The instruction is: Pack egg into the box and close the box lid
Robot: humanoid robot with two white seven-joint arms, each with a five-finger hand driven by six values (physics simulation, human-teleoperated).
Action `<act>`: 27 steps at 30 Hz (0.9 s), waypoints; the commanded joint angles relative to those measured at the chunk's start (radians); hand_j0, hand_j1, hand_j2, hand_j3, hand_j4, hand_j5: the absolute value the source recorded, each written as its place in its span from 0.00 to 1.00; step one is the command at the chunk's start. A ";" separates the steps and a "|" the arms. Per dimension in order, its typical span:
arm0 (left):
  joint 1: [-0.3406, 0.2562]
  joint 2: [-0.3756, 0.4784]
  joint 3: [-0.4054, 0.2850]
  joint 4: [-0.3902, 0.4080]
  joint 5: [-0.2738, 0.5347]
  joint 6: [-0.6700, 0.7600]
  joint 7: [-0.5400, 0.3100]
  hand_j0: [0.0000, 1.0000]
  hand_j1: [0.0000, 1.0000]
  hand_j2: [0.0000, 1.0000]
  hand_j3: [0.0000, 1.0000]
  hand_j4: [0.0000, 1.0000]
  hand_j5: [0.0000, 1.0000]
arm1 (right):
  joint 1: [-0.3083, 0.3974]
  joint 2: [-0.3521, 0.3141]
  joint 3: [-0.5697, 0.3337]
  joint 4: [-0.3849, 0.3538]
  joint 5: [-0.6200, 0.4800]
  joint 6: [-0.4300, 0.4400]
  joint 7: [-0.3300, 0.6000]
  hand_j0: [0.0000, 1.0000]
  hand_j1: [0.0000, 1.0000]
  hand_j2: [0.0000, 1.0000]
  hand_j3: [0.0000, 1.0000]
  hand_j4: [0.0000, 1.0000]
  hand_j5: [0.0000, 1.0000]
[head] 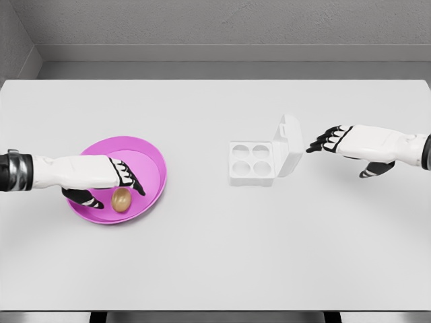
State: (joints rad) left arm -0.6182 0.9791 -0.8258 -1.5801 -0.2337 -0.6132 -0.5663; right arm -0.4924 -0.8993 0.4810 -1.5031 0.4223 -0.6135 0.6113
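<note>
A brown egg [121, 200] lies in the magenta bowl [151, 158] on the left of the table. My left hand [111, 188] hovers over the bowl with fingers spread, thumb and fingertips flanking the egg without closing on it. A white egg box [251, 162] with four empty cups sits right of centre, its lid [289, 145] standing open on the right side. My right hand [337, 145] floats just right of the lid, fingers extended toward it, apart from it.
The white table [215, 256] spans the view, with a grey wall behind its far edge. Nothing else stands on it besides the bowl and the box.
</note>
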 commanded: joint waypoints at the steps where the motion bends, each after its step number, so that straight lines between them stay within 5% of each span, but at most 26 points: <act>1: 0.000 -0.007 -0.001 0.000 0.001 0.002 0.000 0.80 0.80 0.80 0.80 0.80 0.80 | 0.000 0.000 0.001 0.000 -0.005 0.003 0.000 1.00 1.00 1.00 1.00 1.00 1.00; 17: 0.008 -0.028 -0.007 0.032 -0.032 0.002 0.000 0.80 0.80 0.80 0.80 0.80 0.80 | -0.008 0.006 0.021 0.023 -0.005 0.003 0.000 1.00 1.00 1.00 1.00 1.00 1.00; 27: 0.008 -0.046 -0.007 0.045 -0.058 0.002 0.000 0.70 0.70 0.70 0.70 0.70 0.70 | -0.009 0.006 0.021 0.020 -0.007 0.003 0.000 1.00 1.00 1.00 1.00 1.00 1.00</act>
State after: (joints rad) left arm -0.6105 0.9386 -0.8334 -1.5396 -0.2951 -0.6131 -0.5663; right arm -0.5016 -0.8923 0.5019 -1.4817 0.4215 -0.6134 0.6112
